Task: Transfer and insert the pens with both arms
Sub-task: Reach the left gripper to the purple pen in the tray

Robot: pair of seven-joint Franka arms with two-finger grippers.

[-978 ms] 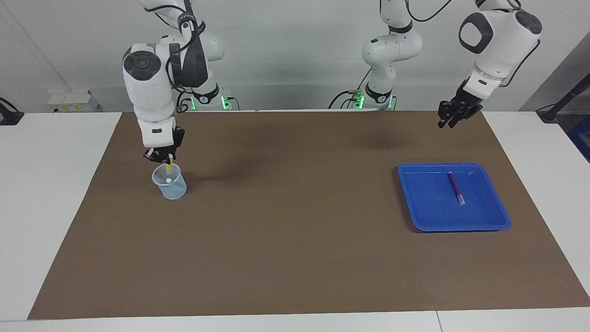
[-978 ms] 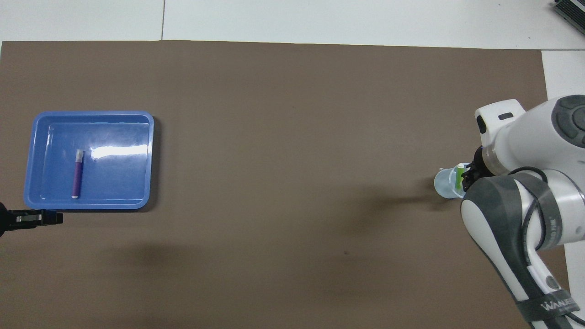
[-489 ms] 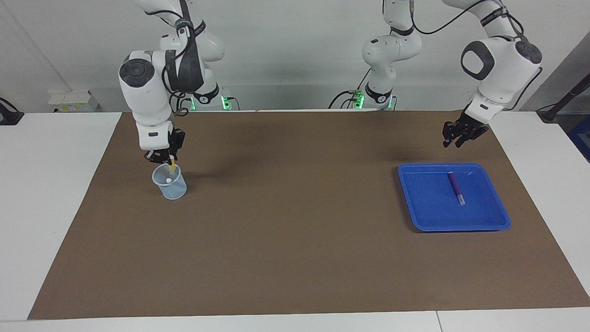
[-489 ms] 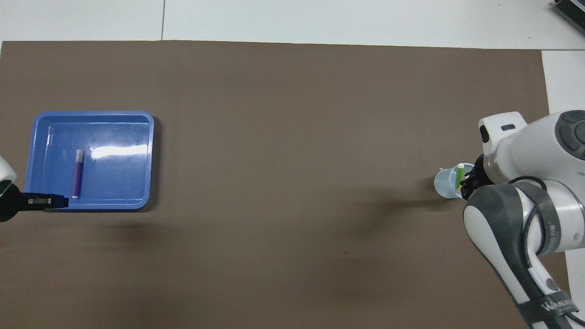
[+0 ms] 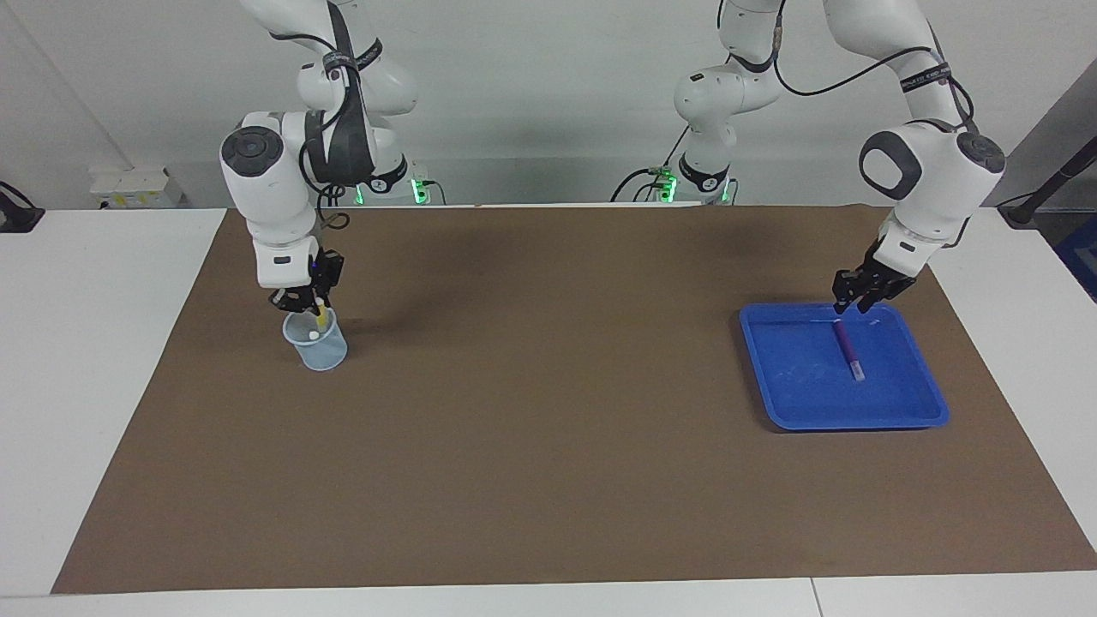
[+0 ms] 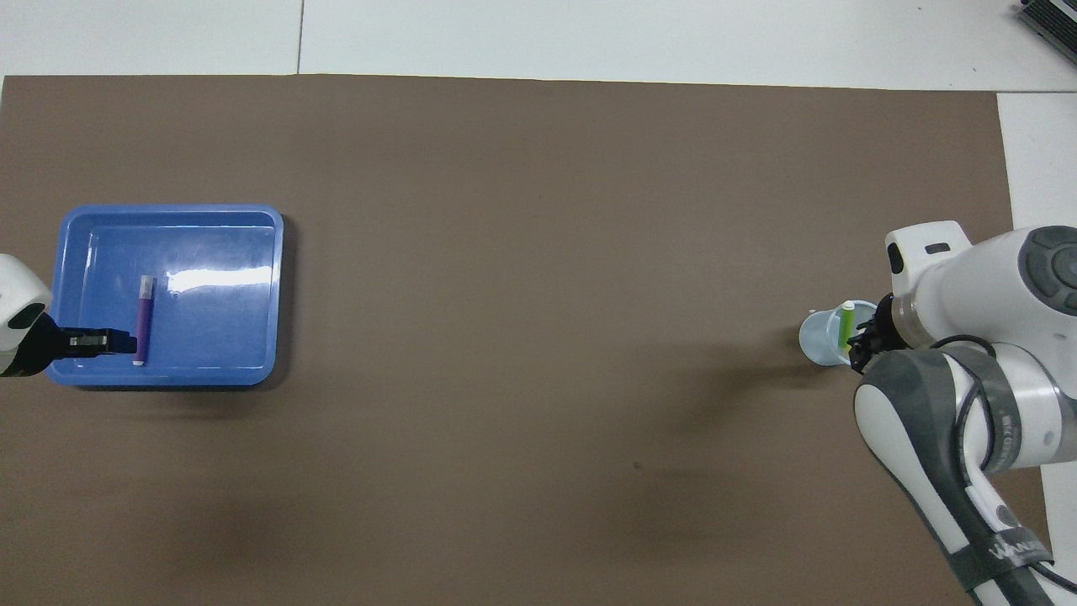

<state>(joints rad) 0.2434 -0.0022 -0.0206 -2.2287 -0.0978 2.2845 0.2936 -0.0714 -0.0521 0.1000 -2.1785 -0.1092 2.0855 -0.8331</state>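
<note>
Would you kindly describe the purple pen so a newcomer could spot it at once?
Find the blue tray on the brown mat, toward the left arm's end. The purple pen lies flat inside it, the only pen there, slim with a whitish tip.

Partial white lettering, approx. "WANU…", is seen on the grey strap point(image 6: 1001, 557) of the right arm; nothing else legible.

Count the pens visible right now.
3. The purple pen lies in the blue tray; the yellow pen and the green pen stand in the clear cup. None seems hidden.
</note>
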